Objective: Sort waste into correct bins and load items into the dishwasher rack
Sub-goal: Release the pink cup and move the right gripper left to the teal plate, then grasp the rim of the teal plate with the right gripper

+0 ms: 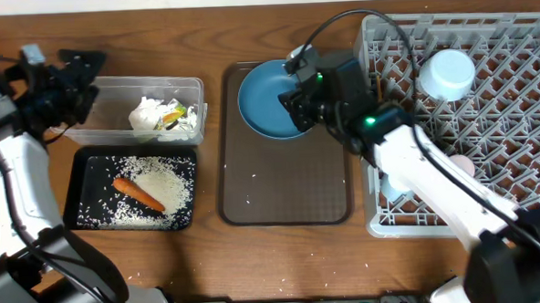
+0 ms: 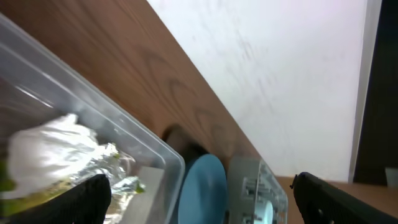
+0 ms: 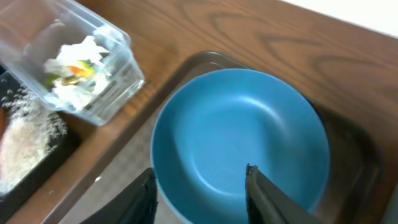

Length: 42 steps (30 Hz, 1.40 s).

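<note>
My right gripper point(image 3: 200, 171) straddles the near rim of the large blue plate point(image 3: 239, 134), one finger outside the edge and one inside the dish, partly open. From overhead the plate point(image 1: 266, 99) sits at the far end of the brown serving tray point(image 1: 281, 192). The clear box point(image 1: 103, 90) holds the crumpled white tissue point(image 1: 148, 116) and a yellow-green wrapper point(image 1: 179, 114). The black tray point(image 1: 82, 192) holds the carrot point(image 1: 139, 194) and rice point(image 1: 166, 182). My left gripper point(image 1: 92, 79) hovers open at the clear box's far left end, holding nothing.
The grey dishwasher rack point(image 1: 514, 95) fills the right side, with a pale bowl point(image 1: 447, 75) upside down in it and a pink cup point(image 1: 462, 166) near my right arm. A few rice grains lie on the brown serving tray.
</note>
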Tool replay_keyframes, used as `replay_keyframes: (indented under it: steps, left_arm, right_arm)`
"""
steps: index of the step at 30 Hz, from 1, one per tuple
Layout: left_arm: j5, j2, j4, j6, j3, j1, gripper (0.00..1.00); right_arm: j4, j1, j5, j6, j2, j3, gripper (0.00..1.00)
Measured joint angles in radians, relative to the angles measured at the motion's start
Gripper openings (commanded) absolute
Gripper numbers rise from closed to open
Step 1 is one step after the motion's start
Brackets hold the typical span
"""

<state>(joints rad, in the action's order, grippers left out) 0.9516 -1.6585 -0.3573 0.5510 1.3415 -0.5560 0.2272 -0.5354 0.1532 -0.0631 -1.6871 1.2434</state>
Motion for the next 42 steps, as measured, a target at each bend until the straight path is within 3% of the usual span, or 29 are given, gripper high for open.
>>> replay_keyframes:
  steps: [2,5,19,29,33,37,42]
  left_arm:
    - [0.004,0.000,0.000,0.000,0.000,-0.023,0.96]
    - [0.008,0.000,-0.001,0.000,0.000,-0.045,0.96]
    - [0.011,0.000,-0.001,0.000,0.000,-0.059,0.96]
    - [0.011,0.000,-0.001,0.000,0.000,-0.059,0.96]
    - [0.011,0.000,-0.001,0.000,0.000,-0.059,0.96]
    - [0.011,0.000,-0.001,0.000,0.000,-0.059,0.96]
    - [0.011,0.000,-0.001,0.000,0.000,-0.059,0.96]
  right_arm:
    - [-0.042,-0.008,-0.008,-0.004,-0.041,0.000,0.62]
    - [-0.102,-0.023,-0.012,-0.004,-0.099,0.000,0.67]
    - [-0.275,-0.174,-0.062,0.029,-0.218,0.001,0.68]
    - [-0.246,-0.204,-0.170,0.094,-0.308,0.001,0.68]
    - [-0.216,-0.204,-0.181,0.103,-0.340,0.001,0.62]
    - [-0.182,-0.204,-0.188,0.110,-0.351,0.001,0.50]
    - [-0.152,-0.204,-0.195,0.121,-0.351,0.001,0.23]
